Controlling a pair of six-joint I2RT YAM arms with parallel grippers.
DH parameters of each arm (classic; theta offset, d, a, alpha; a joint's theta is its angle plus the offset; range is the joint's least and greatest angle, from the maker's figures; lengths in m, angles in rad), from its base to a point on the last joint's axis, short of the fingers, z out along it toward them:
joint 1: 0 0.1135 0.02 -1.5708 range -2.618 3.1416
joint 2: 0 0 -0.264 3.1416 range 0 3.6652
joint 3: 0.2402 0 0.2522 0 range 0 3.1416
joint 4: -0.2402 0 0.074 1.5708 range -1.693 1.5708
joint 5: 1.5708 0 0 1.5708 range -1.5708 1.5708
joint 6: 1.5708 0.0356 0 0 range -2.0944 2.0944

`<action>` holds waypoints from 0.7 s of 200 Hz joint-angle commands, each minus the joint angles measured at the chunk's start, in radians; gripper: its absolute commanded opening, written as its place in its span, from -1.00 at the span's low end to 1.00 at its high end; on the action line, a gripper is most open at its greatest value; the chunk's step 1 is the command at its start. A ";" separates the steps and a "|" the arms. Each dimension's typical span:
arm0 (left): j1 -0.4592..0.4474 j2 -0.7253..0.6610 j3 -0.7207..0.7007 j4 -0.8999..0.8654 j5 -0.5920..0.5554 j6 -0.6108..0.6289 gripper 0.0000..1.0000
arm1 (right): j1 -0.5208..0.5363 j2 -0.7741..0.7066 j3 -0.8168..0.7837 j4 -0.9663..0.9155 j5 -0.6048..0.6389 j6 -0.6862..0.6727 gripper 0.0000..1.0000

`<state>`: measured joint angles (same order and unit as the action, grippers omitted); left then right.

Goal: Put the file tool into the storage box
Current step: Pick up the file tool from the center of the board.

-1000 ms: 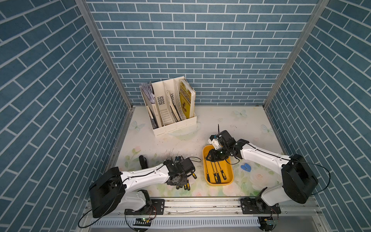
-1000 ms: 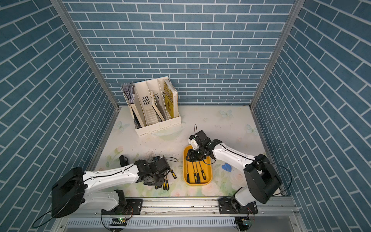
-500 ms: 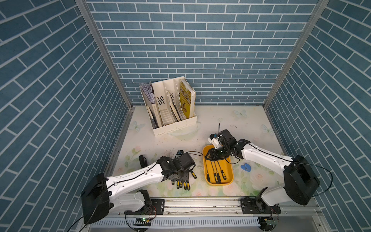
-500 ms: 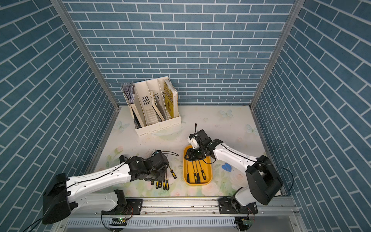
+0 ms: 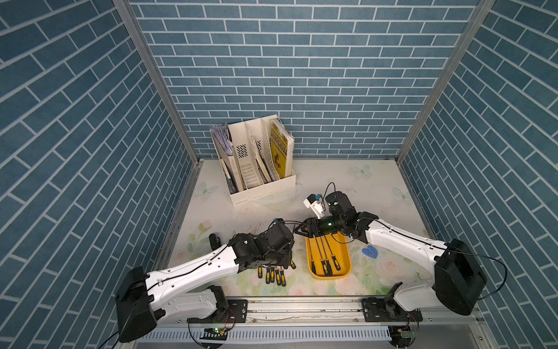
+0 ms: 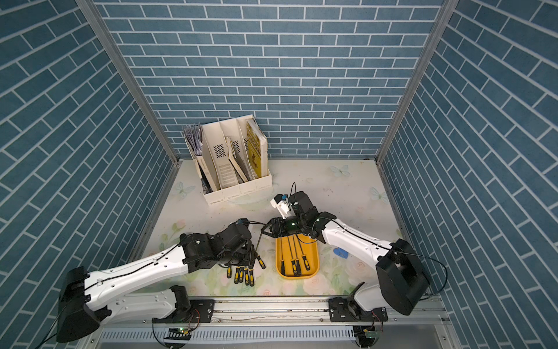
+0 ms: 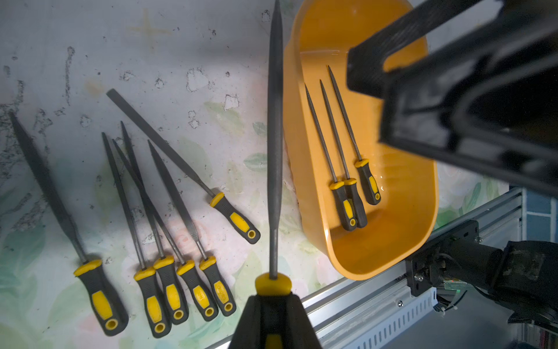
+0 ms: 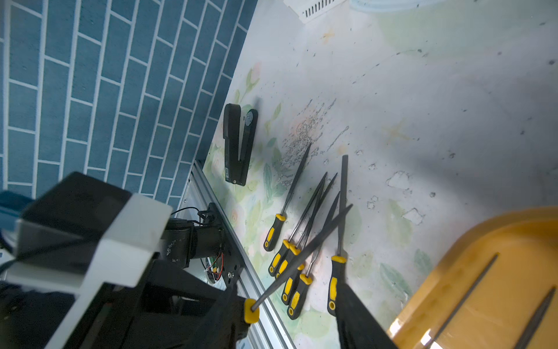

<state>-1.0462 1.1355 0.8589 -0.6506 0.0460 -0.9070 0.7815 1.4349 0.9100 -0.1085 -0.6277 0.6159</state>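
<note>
The left gripper [image 7: 273, 303] is clamped on a slim grey steel file [image 7: 275, 136]; its fingers [image 7: 250, 323] hide most of the black-and-yellow handle [image 7: 273, 284]. The blade points to 12 o'clock, raised off the floral table [image 5: 332, 187], just beside the 9 o'clock rim of the shallow orange-yellow plastic storage box [image 7: 392, 250], not in it; four thin files [image 7: 347, 181] lie inside. The right gripper [image 5: 299, 232] hangs over the box's 12 o'clock end, its jaws part open; in both top views the left arm [image 5: 196, 269] covers the blades of the loose files [image 5: 278, 275].
</note>
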 commanded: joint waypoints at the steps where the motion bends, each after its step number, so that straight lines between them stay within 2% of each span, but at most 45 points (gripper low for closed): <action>1: -0.009 -0.001 0.030 0.026 0.006 0.010 -0.73 | 0.011 0.033 -0.015 0.022 -0.011 0.027 0.06; 24: -0.011 -0.005 0.032 0.035 0.011 0.010 -0.73 | 0.021 0.067 -0.004 0.026 -0.004 0.030 0.04; 46: -0.017 -0.006 0.031 0.052 0.024 0.010 -0.73 | 0.028 0.098 0.012 0.035 0.003 0.032 -0.06; 57: -0.023 -0.007 0.027 0.066 0.034 0.013 -0.73 | 0.028 0.112 0.021 0.034 0.003 0.033 -0.28; 76: -0.023 -0.017 0.012 0.086 0.051 0.014 -0.65 | 0.029 0.109 0.029 0.024 0.003 0.026 -0.83; 81: -0.023 -0.023 0.006 0.093 0.052 0.013 -0.58 | 0.028 0.104 0.032 0.005 0.009 0.014 -0.95; 86: -0.023 -0.031 0.000 0.097 0.050 0.010 -0.38 | 0.027 0.095 0.035 -0.020 0.023 -0.001 -1.00; 92: -0.022 -0.040 -0.004 0.093 0.042 0.008 0.09 | 0.023 0.083 0.039 -0.062 0.042 -0.024 -1.00; 96: -0.023 -0.045 -0.004 0.086 0.033 0.002 0.33 | 0.018 0.073 0.041 -0.088 0.050 -0.038 -1.00; 107: -0.020 -0.060 -0.005 0.066 0.005 -0.008 0.68 | -0.009 0.043 0.041 -0.159 0.075 -0.077 -1.00; 116: -0.013 -0.072 -0.006 0.047 -0.018 -0.020 0.82 | -0.042 0.023 0.048 -0.231 0.099 -0.114 -1.00; 140: 0.003 -0.091 -0.013 0.008 -0.052 -0.044 0.88 | -0.121 0.001 0.093 -0.422 0.191 -0.221 -1.00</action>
<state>-1.0565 1.0618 0.8589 -0.5941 0.0509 -0.9302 0.7273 1.4845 0.9474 -0.2878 -0.5632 0.5655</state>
